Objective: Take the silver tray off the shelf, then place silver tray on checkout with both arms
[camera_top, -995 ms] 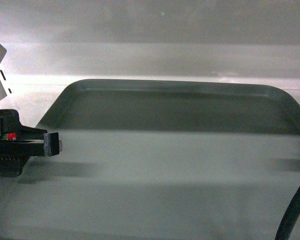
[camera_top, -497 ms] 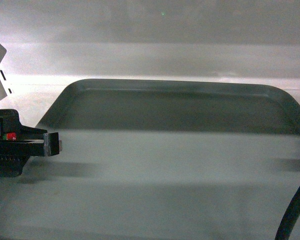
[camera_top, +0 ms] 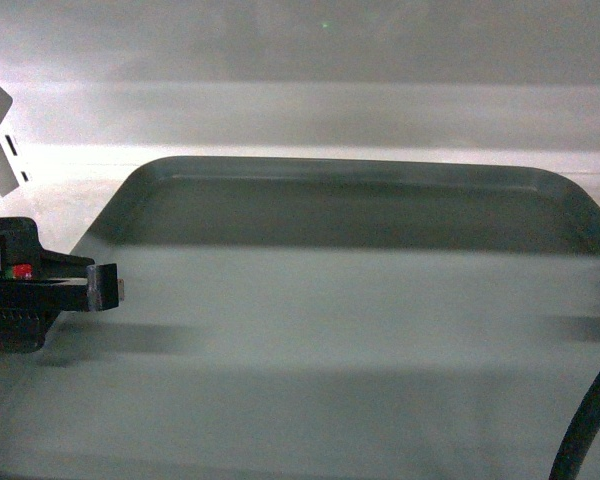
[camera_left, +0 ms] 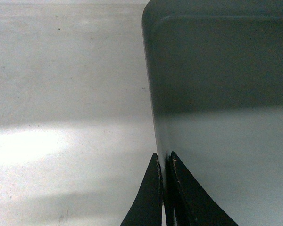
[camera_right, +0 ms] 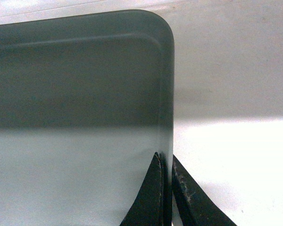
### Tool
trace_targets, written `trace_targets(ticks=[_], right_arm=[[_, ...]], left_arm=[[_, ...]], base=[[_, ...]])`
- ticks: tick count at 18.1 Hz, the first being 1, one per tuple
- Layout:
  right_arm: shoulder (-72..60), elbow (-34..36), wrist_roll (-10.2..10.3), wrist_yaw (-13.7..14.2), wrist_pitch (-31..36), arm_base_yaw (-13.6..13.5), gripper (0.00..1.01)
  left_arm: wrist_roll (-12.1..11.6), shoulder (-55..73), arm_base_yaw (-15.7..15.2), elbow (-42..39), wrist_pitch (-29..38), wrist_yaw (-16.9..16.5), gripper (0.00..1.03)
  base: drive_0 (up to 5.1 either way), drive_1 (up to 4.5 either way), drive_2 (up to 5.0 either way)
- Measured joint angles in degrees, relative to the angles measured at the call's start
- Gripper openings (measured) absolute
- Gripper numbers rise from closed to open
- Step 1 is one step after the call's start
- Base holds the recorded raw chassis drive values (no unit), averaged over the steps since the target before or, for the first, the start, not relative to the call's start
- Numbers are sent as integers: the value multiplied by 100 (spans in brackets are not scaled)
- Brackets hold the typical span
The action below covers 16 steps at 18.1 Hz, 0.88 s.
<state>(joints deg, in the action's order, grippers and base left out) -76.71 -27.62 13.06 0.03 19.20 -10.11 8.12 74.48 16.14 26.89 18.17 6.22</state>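
The left gripper [camera_top: 108, 288] is entering from the left edge of the head view, its black body carrying a small red part, and it is clamping the left rim of the silver tray [camera_top: 350, 300]. In the left wrist view, the left gripper [camera_left: 164, 165] is pinching that rim between its two fingers [camera_left: 148, 197], one on each side of the edge. The tray is lying flat on the white shelf board [camera_left: 70, 117], filling most of the head view, its far half in shadow. In the right wrist view, the right gripper [camera_right: 167, 165] is likewise gripping the tray's right rim. A black cable [camera_top: 590, 420] is curving up at the lower right
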Motion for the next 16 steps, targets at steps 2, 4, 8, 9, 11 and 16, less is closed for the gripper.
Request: trace_targets(ticks=[2,4,8,9,11,16], right_arm=[[15,7,0,2,2,0,3],[26,7,0,2,-28,-2,3],[31,11,0,9,-4,0,3],[31,11,0,13,0,0,3],[31,13,0,11,-26,0,3],[31,15,0,15,-28,0,3]], left_arm=[[0,2,0,2,11,0,3],[0,4,0,9,-37,0,3],[-2,4,11,11,-7,9,3],[-2,4,11,11,-7,11,3],[-2,4,11,11,-13,7,3],[-7,4,15,11,-20,17,3]], base=[[7,-394,409],[3,-399,404],[10,-391,410],[16,-384,416],[23,-377,423],[13,-387,413]])
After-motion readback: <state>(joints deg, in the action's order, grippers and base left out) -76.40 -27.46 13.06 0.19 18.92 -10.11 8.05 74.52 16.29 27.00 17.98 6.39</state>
